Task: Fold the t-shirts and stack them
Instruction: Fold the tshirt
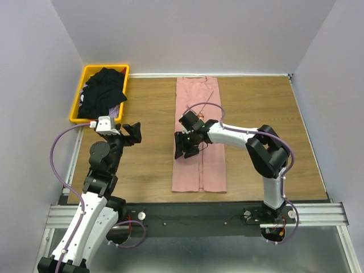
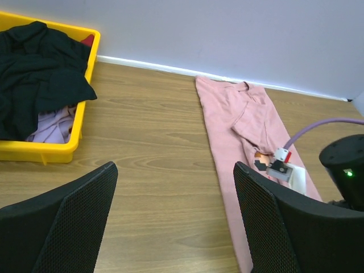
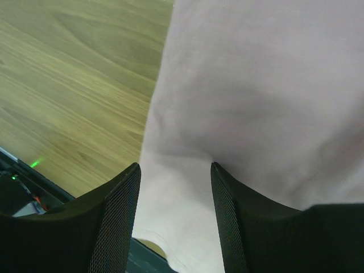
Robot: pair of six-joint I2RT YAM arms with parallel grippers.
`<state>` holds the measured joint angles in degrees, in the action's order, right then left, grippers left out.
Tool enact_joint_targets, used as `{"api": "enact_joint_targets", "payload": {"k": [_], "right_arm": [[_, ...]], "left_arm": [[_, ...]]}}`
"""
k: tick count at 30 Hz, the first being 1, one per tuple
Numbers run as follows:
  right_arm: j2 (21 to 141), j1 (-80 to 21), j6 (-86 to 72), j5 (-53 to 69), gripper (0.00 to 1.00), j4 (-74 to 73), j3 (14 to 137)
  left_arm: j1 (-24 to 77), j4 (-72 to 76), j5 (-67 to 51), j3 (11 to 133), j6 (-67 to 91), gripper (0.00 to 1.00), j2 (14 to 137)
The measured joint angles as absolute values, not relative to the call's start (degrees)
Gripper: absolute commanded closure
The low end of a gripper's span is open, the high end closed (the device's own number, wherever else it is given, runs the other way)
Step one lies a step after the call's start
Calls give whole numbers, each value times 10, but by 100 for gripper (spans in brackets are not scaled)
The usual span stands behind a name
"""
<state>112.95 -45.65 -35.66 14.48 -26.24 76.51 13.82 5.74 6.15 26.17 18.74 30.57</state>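
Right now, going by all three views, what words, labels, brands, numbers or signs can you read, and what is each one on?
No text is readable in any view.
The dusty pink cloth t-shirt shows only a scrap of coloured print in the left wrist view, too small to make out any letters.
The yellow plastic bin, the black t-shirts in it and the wooden table show no lettering.

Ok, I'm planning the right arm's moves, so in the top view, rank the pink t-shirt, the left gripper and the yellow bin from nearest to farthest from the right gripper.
1. Pink t-shirt: directly under the right gripper, mid-table.
2. Left gripper: off to its left, beyond the shirt's edge.
3. Yellow bin: far-left corner, holding black t-shirts.
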Motion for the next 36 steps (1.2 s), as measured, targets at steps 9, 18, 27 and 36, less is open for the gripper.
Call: {"api": "enact_joint_targets", "payload": {"k": [9,18,27,36], "right_arm": [[985,-415,-344,65,36,-321,688],[776,-395,-382,8,34,-429,471],[726,-396,-413,57,35,-469,396],[775,-397,-415,87,44,-442,396]], "left_arm": [[139,-33,-19,339,225,10,399],[283,-204,-76,412,302,11,499],[433,-344,-69,420,386,18,574],[502,-362,-69,418,440,30,650]]}}
